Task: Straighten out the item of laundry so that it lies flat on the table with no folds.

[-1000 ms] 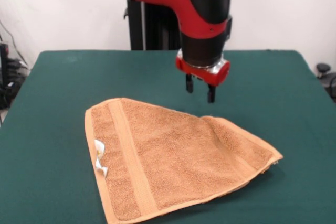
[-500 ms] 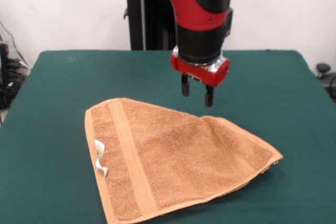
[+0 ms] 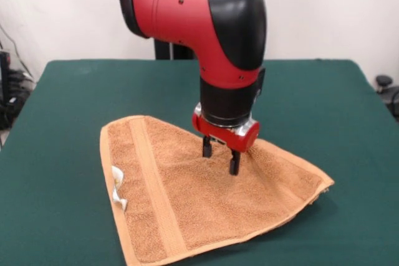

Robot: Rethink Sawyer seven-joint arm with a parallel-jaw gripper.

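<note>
The orange-tan terry towel lies on the dark green table, toward the near side. It is folded over into a rough triangle, with the doubled layers at its right corner. A woven border band runs down its left part, and a small white tag sticks out at the left edge. My gripper hangs from the red and black arm, just above the towel's middle. Its two black fingers are apart and hold nothing.
The robot's black pedestal stands at the table's far edge. A white wall is behind it. Dark equipment shows at the left edge and at the right edge beyond the table.
The arm has come toward the camera and down. The gripper went from above the bare table behind the towel to just over the towel's middle. The towel has barely shifted.
</note>
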